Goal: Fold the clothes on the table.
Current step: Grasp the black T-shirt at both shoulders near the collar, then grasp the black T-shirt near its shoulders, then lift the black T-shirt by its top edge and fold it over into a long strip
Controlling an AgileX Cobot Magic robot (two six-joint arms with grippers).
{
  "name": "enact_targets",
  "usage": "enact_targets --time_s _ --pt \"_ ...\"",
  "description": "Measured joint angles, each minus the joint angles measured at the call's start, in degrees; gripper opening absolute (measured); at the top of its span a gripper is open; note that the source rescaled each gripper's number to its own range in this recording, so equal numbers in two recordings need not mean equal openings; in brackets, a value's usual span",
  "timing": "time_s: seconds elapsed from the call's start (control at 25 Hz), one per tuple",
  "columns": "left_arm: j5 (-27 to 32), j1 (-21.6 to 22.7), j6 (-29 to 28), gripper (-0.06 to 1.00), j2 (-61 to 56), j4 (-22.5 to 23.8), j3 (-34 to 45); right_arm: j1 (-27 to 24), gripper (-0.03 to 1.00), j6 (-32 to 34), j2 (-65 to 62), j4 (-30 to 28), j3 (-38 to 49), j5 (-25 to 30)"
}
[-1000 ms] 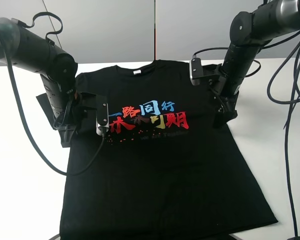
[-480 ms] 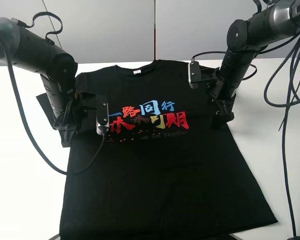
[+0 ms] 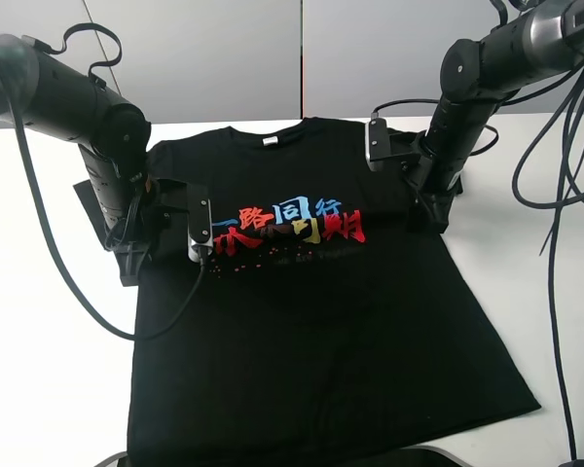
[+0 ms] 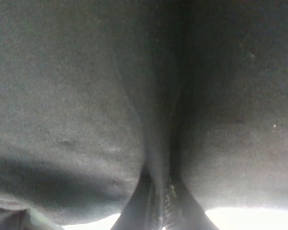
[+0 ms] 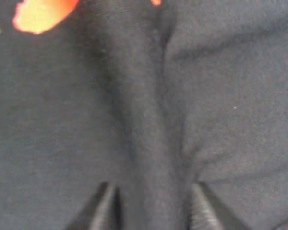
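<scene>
From up high, the black T-shirt (image 3: pixel 311 311) lies spread flat, chest up, in the middle of the white table (image 3: pixel 39 389), collar toward the far edge with the small white neck label (image 3: pixel 267 142) showing and the hem hanging right at the near edge. The red, blue and yellow characters (image 3: pixel 292 226) run across the chest, a little rumpled. The left gripper (image 3: pixel 128 265) is down on the shirt's left side just below the sleeve, and the right gripper (image 3: pixel 428 219) is down on the opposite side, beside the end of the print. From this height you cannot make out how either set of jaws stands. Over to the left wrist camera: black cloth (image 4: pixel 62 96) fills the view, and the left gripper (image 4: pixel 159 213) has its jaws together, nipping a thin crease of the fabric that rises away from the tips. Now the right wrist camera: more black cloth (image 5: pixel 240 96), with a scrap of orange-red print (image 5: pixel 41 14) at the edge, and the right gripper (image 5: pixel 153 206) has a thick ridge of fabric bunched between its fingers (image 5: pixel 103 206), which press in on it from both sides.
</scene>
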Motion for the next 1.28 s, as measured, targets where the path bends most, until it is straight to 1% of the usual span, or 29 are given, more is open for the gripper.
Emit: enact_targets --time_s 0.08,0.12,0.16,0.48,0.6,0.72,0.84,1.04,1.12,1.28 --pt "-0.5 0.0 0.0 0.01 0.0 0.0 0.0 0.0 0.06 -0.5 0.0 0.4 0.0 0.8" --pt "-0.6 0.0 0.0 0.01 0.0 0.0 0.0 0.0 0.02 -0.7 0.0 0.7 0.0 1.0" --pt "-0.9 0.0 0.0 0.01 0.0 0.0 0.0 0.0 0.01 -1.1 0.0 1.2 0.0 1.1" --pt "-4.8 0.0 -0.2 0.01 -0.1 0.2 0.0 0.0 0.0 -1.9 -1.2 1.7 0.1 1.2" --pt "-5.5 0.0 -1.7 0.01 -0.5 0.2 -0.5 0.0 0.0 -2.0 -3.9 2.0 0.2 1.4" --pt "-5.5 0.0 -3.8 0.01 -2.3 1.3 -2.4 0.0 0.0 -1.9 -7.5 2.8 0.2 1.4" --pt "-4.5 0.0 -4.8 0.01 -5.9 3.6 -4.3 0.0 0.0 -1.8 -11.3 2.8 0.2 1.9" --pt "-2.7 0.0 -8.3 0.01 -12.5 9.5 -6.5 0.0 0.0 0.5 -19.1 -0.3 0.2 2.6" --pt "-2.0 0.0 -8.7 0.01 -15.5 10.6 -7.3 0.0 0.0 1.0 -22.5 -1.3 0.2 2.6" --pt "-0.2 0.0 -9.0 0.01 -20.8 11.2 -9.0 0.0 0.0 2.1 -29.3 -1.7 0.2 2.9"
